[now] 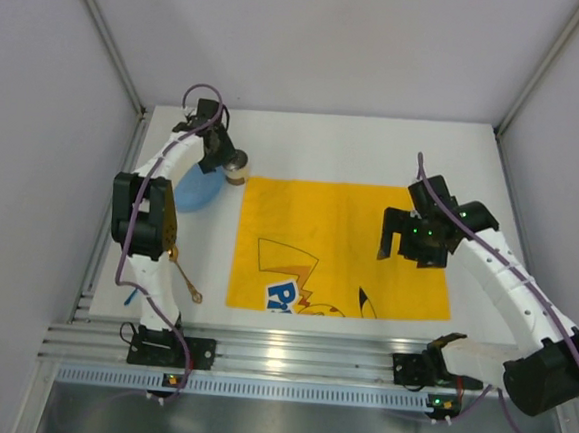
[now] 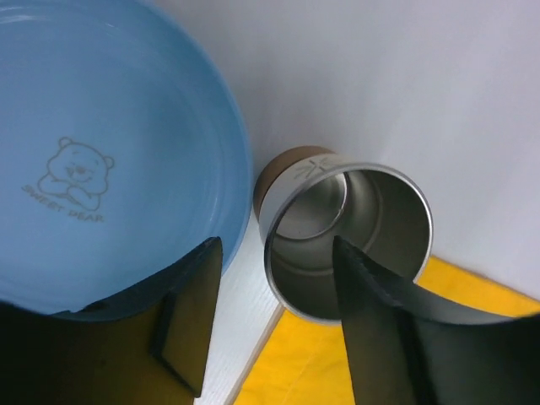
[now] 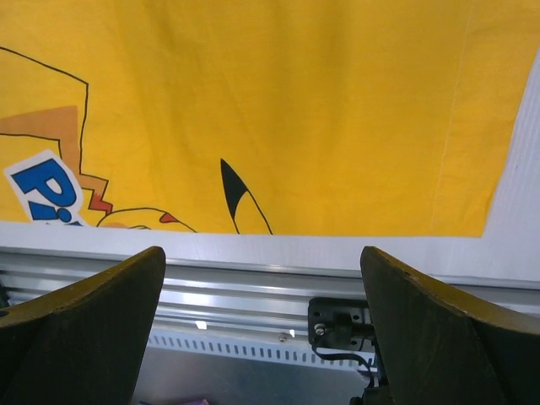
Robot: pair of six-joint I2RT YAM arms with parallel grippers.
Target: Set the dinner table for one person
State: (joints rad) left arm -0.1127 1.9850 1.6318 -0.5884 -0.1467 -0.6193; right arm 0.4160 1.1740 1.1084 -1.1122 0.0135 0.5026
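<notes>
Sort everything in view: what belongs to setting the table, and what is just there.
For the job: dinner table, yellow mat, blue plate, steel cup, gold utensil.
Just there: aluminium rail, enclosure walls.

Bright even light, soft shadows, glare on rail (image 1: pixel 273 359)

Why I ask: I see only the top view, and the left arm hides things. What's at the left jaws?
Observer: A steel cup; the left jaws straddle its wall, open.
Operator: Anything in it?
Observer: No, bare metal inside.
Operator: The blue thing beside it?
Observer: A plate printed with a small bear.
</notes>
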